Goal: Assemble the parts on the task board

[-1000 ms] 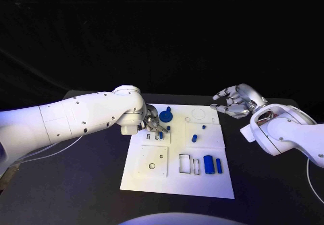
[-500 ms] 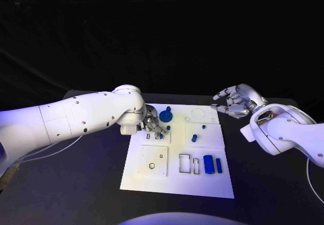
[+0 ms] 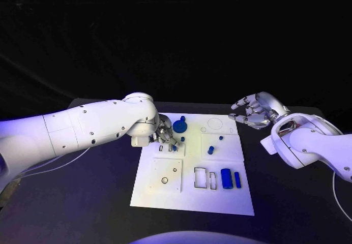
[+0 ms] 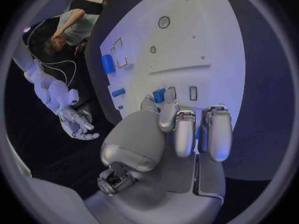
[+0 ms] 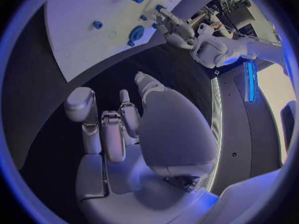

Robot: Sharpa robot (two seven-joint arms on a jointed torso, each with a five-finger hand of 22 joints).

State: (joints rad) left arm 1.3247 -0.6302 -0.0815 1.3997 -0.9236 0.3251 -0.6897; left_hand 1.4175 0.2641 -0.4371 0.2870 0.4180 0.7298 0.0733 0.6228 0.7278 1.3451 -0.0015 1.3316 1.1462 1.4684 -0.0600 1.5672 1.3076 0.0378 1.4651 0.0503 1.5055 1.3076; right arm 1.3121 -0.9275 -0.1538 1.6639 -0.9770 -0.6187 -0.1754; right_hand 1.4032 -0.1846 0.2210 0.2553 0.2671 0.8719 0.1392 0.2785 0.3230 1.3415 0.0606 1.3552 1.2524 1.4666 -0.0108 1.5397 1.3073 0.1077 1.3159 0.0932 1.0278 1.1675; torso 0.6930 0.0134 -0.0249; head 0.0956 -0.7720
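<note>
Currently, head-view entries use a clock face centred on the task board.
Task board (image 3: 220,201): white plate flat on the black tabletop (image 3: 88,203), long axis running from 12 to 6 o'clock.
Left hand (image 3: 166,136): low over the board at about 10 o'clock, fingers curled downward beside two small slots; a small blue part (image 4: 159,95) sits pinched at the fingertips (image 4: 167,117) in the left wrist view, just above the board surface.
Left hand state: gripping the small blue part.
Right hand (image 3: 253,113): raised over the tabletop off the board's 1 o'clock corner, well apart from every part, palm turned toward the board.
Right hand state: fingers (image 5: 112,134) bent loosely and spread apart, holding nothing.
Round blue part (image 3: 180,126): on the board near 11 o'clock, a short stub rising from it, just beside the left hand.
Small blue peg (image 3: 211,149): near board centre, slightly toward 1 o'clock.
Large blue block (image 3: 227,178): at about 4 o'clock, lying lengthwise.
Narrow blue bar (image 3: 237,178): just beside the block on its outer side, parallel to it.
Rectangular cut-outs (image 3: 200,177): two, just inboard of the block.
Raised white panel (image 3: 166,174): at 8 o'clock, with two round holes.
</note>
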